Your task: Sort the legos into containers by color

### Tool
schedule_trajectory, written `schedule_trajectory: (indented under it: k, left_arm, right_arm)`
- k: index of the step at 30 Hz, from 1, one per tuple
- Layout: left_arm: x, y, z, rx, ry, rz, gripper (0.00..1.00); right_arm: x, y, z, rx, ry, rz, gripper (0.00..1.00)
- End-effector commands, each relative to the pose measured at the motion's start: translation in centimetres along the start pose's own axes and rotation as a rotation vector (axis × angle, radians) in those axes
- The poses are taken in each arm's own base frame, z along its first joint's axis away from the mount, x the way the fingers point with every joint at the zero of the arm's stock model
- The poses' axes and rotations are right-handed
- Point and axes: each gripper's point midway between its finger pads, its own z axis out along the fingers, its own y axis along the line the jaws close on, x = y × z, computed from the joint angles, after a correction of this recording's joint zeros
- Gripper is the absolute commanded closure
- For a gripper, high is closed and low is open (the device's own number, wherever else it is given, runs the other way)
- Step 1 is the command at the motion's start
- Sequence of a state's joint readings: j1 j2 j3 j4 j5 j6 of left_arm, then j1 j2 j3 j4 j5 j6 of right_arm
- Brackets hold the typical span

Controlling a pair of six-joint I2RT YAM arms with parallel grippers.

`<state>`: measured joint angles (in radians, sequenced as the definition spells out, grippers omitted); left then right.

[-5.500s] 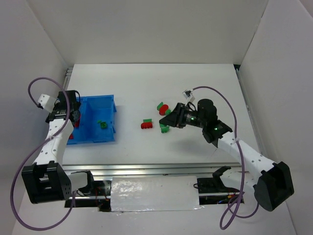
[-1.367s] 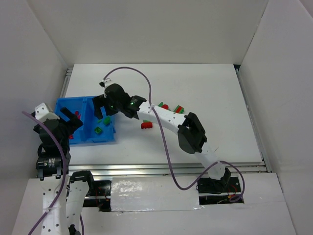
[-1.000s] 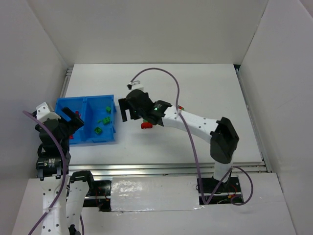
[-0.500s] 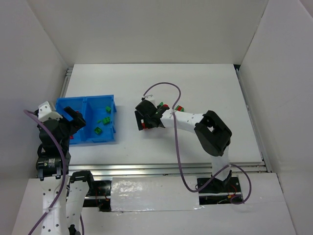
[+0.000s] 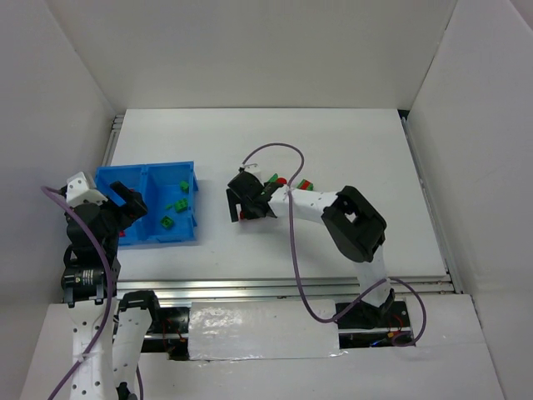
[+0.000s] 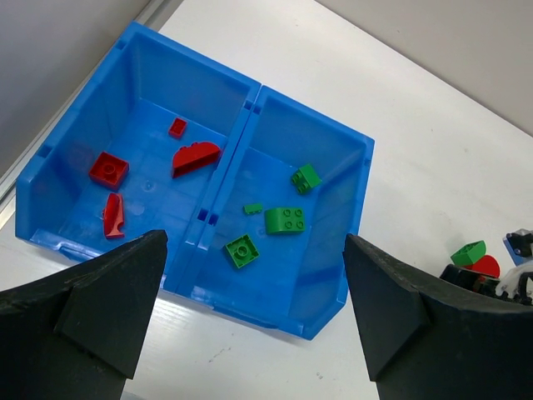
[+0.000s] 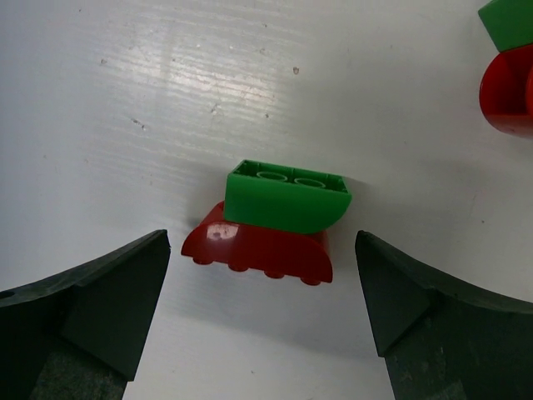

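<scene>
- Here, the right end effector hovered low over a joined brick. Its fingers were spread wide, 1 at each side of the brick and touching neither side.
- The joined brick was a green curved piece seated on a red curved piece. It lay on the white surface, to the right of the blue bin and apart from it in the top view.
- The left end effector hung above the bin with its fingers wide and nothing between them.
- The bin's 2 compartments were part filled. 4 red legos lay in the compartment at the left of the wrist view, and 4 green legos lay in its neighbour across the middle wall.
- A second red-and-green piece lay near the joined brick, at the corner of the right wrist view.
- Step in hand, as judged: the approach to a grasp of the joined brick, with the sorting about midway.
- Next move, as judged: the right end effector should descend squarely and close on the brick's 2 side faces.
- The brick carries both colours, so it would probably need pulling apart before either half could go to its compartment. The left end effector might serve as the second grip.
</scene>
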<state>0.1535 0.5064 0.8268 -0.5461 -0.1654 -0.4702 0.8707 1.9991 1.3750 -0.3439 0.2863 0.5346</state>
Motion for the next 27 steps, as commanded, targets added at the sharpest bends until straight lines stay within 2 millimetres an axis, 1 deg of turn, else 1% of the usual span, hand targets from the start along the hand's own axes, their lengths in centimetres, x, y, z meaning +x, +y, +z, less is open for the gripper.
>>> schedule_trajectory:
  k: [1, 3, 5, 6, 7, 8, 9, 10, 11, 12, 13, 14, 15, 16, 17, 18, 19, 20, 21, 22, 23, 24, 25, 27]
  left_arm:
    - [-1.9, -1.1, -0.2, 0.05, -0.064, 0.013, 0.0]
    - [-1.9, -1.1, -0.2, 0.051, -0.065, 0.013, 0.01]
    - [-1.9, -1.2, -0.2, 0.052, -0.063, 0.015, 0.01]
    - [-1.9, -1.1, -0.2, 0.051, -0.062, 0.015, 0.01]
    - [-1.8, -1.1, -0.2, 0.051, -0.062, 0.015, 0.0]
    - [-1.9, -1.2, -0.2, 0.053, -0.063, 0.015, 0.01]
    - [-1.8, -1.2, -0.1, 0.055, -0.06, 0.015, 0.0]
    - [-1.8, -1.3, -0.1, 0.058, -0.058, 0.015, 0.0]
    - [-1.7, -1.3, 0.0, 0.061, -0.053, 0.018, 0.01]
    - [-1.6, -1.4, 0.1, 0.065, -0.051, 0.016, 0.0]
    - [-1.5, -1.6, 0.2, 0.072, -0.045, 0.017, 0.0]
    - [-1.2, -2.0, 0.3, 0.1, -0.032, 0.018, 0.01]
    - [-1.0, -2.5, 0.4, 0.123, -0.025, 0.019, 0.0]
    - [-0.8, -3.3, 0.5, 0.168, -0.019, 0.024, 0.01]
    - [-0.4, -4.0, 0.8, 0.202, 0.003, 0.028, 0.0]
    - [0.3, -5.8, 0.5, 0.298, 0.042, 0.034, 0.01]
    - [0.8, -7.1, 0.7, 0.362, 0.081, 0.033, 0.0]
    - [1.3, -8.2, 0.6, 0.418, 0.116, 0.028, 0.01]
    - [2.2, -10.3, -0.5, 0.547, 0.185, 0.02, 0.0]
    - [2.5, -11.5, -1.0, 0.607, 0.235, -0.022, 0.01]
    - [3.6, -12.5, -0.8, 0.655, 0.315, -0.059, 0.01]
    - [4.3, -13.4, -1.3, 0.716, 0.371, -0.097, 0.0]
    - [5.5, -15.2, -2.3, 0.839, 0.465, -0.166, 0.01]
    - [6.3, -16.8, -3.6, 0.95, 0.526, -0.224, 0.01]
  right_arm:
    - [-1.9, 0.4, 0.7, 0.034, -0.051, 0.045, 0.0]
    - [-1.3, 0.1, 1.3, 0.054, -0.035, 0.04, 0.02]
    - [-0.9, 0.1, 1.6, 0.047, -0.03, 0.038, 0.12]
    - [-0.6, 0.2, 1.5, 0.037, -0.029, 0.038, 0.27]
    - [-0.5, 0.2, 1.4, 0.031, -0.03, 0.041, 0.35]
    - [-0.6, 0.2, 1.1, 0.02, -0.04, 0.049, 0.4]
    - [0.1, 0.1, 1.0, 0.017, -0.033, 0.041, 0.46]
    - [-0.1, 0.2, 1.0, 0.002, -0.045, 0.044, 0.51]
    - [-0.3, 0.4, 0.5, -0.009, -0.055, 0.036, 0.57]
    - [0.0, 0.4, 0.5, -0.016, -0.058, 0.026, 0.78]
    - [0.2, 0.5, 0.3, -0.024, -0.061, 0.009, 0.86]
    - [-0.3, 0.8, -0.7, -0.042, -0.086, -0.021, 0.87]
    - [0.1, 0.7, -1.0, -0.059, -0.099, -0.045, 0.87]
    - [0.6, 1.6, -1.8, -0.113, -0.097, -0.083, 0.87]
    - [-0.4, 2.5, -3.9, -0.183, -0.139, -0.11, 0.87]
    - [0.7, 2.7, -4.7, -0.24, -0.152, -0.199, 0.86]
    - [1.5, 3.6, -6.0, -0.302, -0.158, -0.252, 0.86]
    - [0.9, 4.9, -9.0, -0.412, -0.198, -0.289, 0.86]
    - [2.5, 4.6, -9.7, -0.445, -0.189, -0.363, 0.85]
    - [2.6, 4.9, -10.9, -0.485, -0.201, -0.391, 0.84]
    - [2.0, 5.4, -13.0, -0.529, -0.243, -0.403, 0.84]
    - [2.0, 5.1, -13.7, -0.523, -0.245, -0.411, 0.84]
    - [1.2, 5.1, -15.0, -0.532, -0.275, -0.411, 0.84]
    - [1.2, 5.4, -16.4, -0.568, -0.284, -0.433, 0.84]
